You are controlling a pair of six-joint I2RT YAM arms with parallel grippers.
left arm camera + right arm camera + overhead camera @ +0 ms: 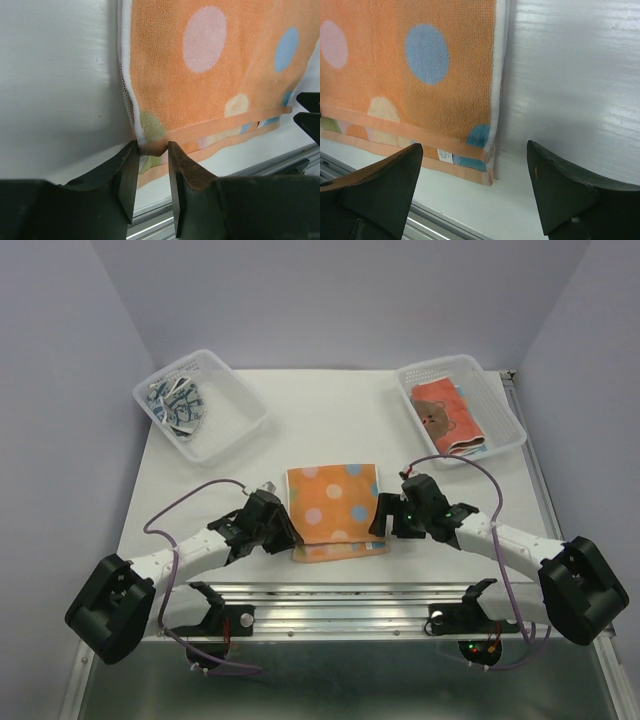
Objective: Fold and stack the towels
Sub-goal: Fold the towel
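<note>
The desk (330, 410) is white, with walls on three sides and a metal rail (340, 595) along its near edge. A left basket (245, 428) and a right basket (508, 432) stand at the far corners. The first holds blue towels (175, 405), the second a red towel (445, 415). The orange towel (332, 505) lies folded in the middle, with its near edge just beside the rail. Bare desk shows on both its sides and behind it, up to the baskets.

The left fingers (127, 170) stand narrow at the towel's near left corner. The hem is bunched between their tips and touches both, but they are still closing on it. The right fingers (385, 180) stand wide apart above the near right corner and hold nothing; one is over cloth, the other over bare desk.

Only the top view shows the baskets. Only the left wrist view shows the bunched hem and a green dot (150, 125) beside it. The right wrist view shows a small white label (445, 156) on the lower hem.
</note>
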